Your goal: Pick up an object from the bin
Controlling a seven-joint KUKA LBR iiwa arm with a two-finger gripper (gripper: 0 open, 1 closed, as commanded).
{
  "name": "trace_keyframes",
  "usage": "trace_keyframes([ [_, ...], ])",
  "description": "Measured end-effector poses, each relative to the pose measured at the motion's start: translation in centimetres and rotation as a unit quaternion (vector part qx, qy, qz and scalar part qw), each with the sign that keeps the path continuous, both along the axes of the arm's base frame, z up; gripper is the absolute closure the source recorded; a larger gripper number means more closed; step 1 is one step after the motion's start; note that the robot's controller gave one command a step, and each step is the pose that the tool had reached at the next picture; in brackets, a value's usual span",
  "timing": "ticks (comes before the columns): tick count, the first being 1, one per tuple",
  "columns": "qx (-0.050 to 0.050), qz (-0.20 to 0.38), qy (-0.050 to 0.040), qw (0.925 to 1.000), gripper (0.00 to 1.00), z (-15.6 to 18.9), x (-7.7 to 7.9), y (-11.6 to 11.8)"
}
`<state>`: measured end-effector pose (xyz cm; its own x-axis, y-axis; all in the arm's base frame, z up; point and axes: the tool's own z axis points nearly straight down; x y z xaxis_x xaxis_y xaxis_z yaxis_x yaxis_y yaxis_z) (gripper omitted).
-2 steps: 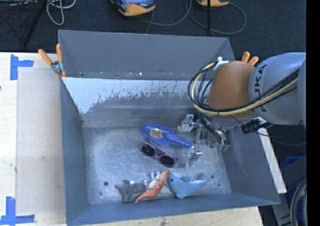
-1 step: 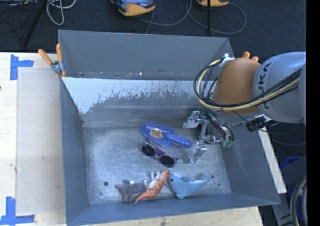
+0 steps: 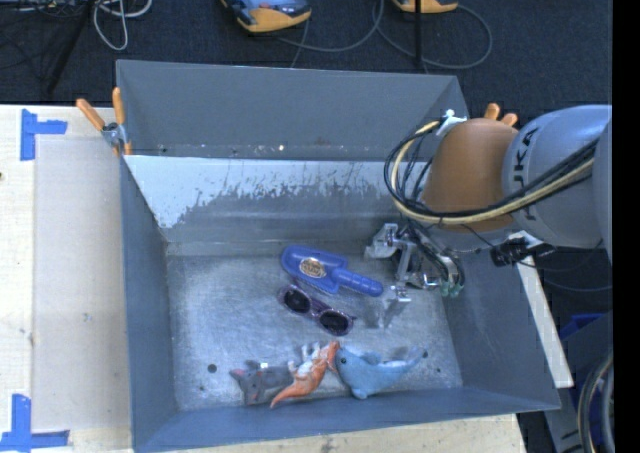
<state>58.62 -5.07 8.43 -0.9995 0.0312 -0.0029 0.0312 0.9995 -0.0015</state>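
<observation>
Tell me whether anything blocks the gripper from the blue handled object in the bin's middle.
Nothing visible. The gripper hangs just right of the end of the blue handled object; the dark sunglasses lie beside it, off that line.

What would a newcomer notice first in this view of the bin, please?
The end effector hangs low in the right half of the bin, just right of a blue handled tool lying at the middle, with dark sunglasses just below that tool. Along the near wall lie a grey toy animal, an orange lizard and a blue whale-like toy, side by side.
</observation>
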Motion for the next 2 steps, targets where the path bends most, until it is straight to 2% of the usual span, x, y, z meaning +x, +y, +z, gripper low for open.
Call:
trace_keyframes([
  [1, -0.001, -0.017, -0.0009, 0.9999, 0.0, -0.2, -0.7, 1.0],
  [2, 0.003, 0.002, 0.0021, 1.0, 0.0, -0.8, 0.2, 3.3],
])
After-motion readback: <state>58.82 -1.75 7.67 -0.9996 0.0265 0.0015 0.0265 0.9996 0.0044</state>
